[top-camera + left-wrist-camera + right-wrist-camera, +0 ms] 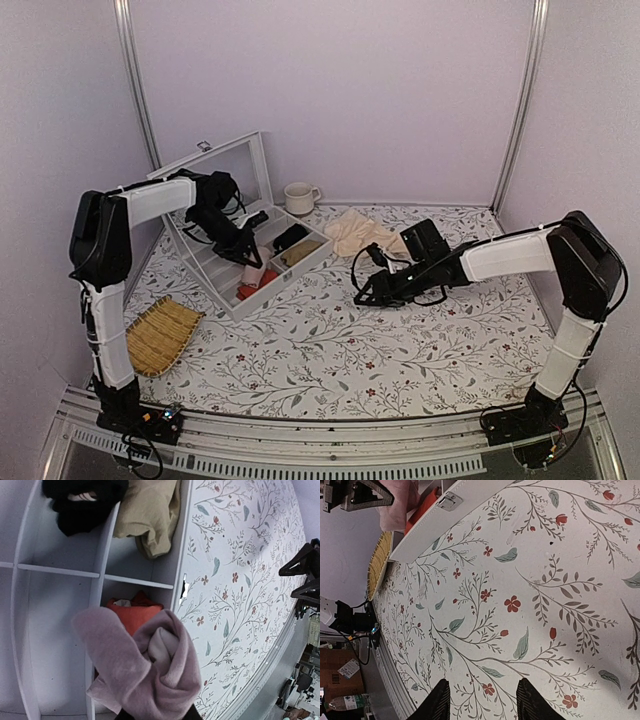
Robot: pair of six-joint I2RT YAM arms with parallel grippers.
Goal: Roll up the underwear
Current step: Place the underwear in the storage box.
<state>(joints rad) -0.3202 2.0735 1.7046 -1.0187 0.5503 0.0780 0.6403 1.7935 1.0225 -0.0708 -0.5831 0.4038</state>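
Nearest, at the left of the floral desk (330, 350), a woven tray (160, 335) lies flat, just beside the near corner of a white box (225, 300).

The right pincer (484, 700) hangs low over bare desk near the middle, well apart from the box. Its two dark fingers (441, 702) stand spread with only the flower print between them; it has hold of nothing.

Further in, the left pincer (247, 252) reaches down into the open box and is closed on the underwear (150, 675). The dusty-pink fabric is gathered into a loose roll, with a paler fold showing in its middle, and it bulges out past the fingertips, which show only as dark tips at the bottom edge of the left wrist view. The roll hangs over the near compartments, above a red bundle (132, 615) that lies in the compartment by the box's right wall. Whether the underwear touches the bundle cannot be told.

In the compartments beyond, a black cloth (80, 500) and a tan cloth (150, 515) lie side by side, the tan one draped over its divider. A metal latch (449, 500) sits on the box's outer wall, and the lid (215, 170) stands open behind the box.

Farthest back, a cream mug (298, 197) stands upright by the rear wall, and a crumpled beige cloth (360, 232) lies to its right, near the right arm.
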